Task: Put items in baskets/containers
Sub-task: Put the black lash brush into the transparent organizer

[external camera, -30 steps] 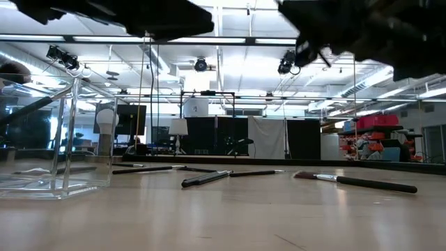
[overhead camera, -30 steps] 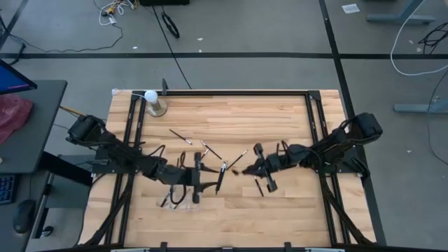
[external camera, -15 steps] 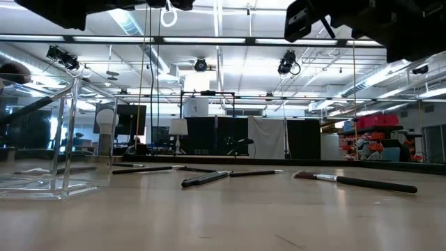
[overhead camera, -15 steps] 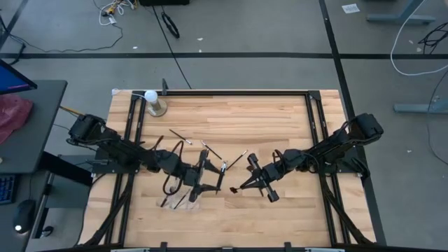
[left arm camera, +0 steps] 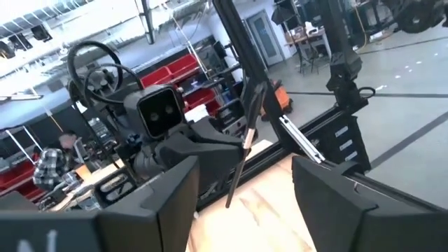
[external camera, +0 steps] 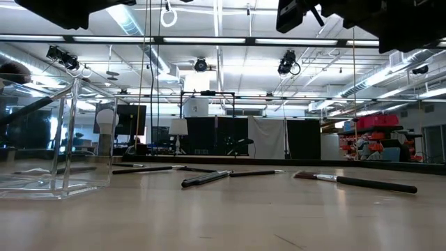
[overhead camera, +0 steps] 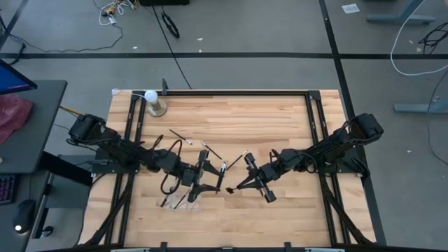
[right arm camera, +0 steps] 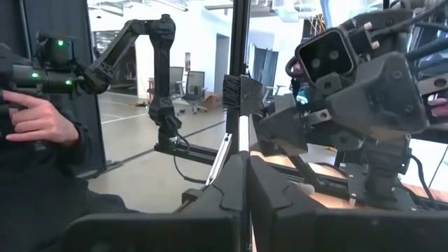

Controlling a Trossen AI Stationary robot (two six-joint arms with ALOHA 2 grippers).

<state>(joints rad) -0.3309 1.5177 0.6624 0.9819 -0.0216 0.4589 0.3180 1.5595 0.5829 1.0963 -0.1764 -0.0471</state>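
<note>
Over the wooden table (overhead camera: 280,112), the left gripper (overhead camera: 210,180) hovers with fingers spread wide, empty, above the clear organizer (external camera: 52,139) at near left. The right gripper (overhead camera: 253,183) pinches one makeup brush (overhead camera: 238,187) mid-table. Loose brushes (external camera: 209,178) lie between them.

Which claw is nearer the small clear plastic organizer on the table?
Left. The left claw hovers open just beside the small clear plastic organizer; the right claw, shut on a thin dark-handled makeup brush, sits farther toward the table's middle.
</note>
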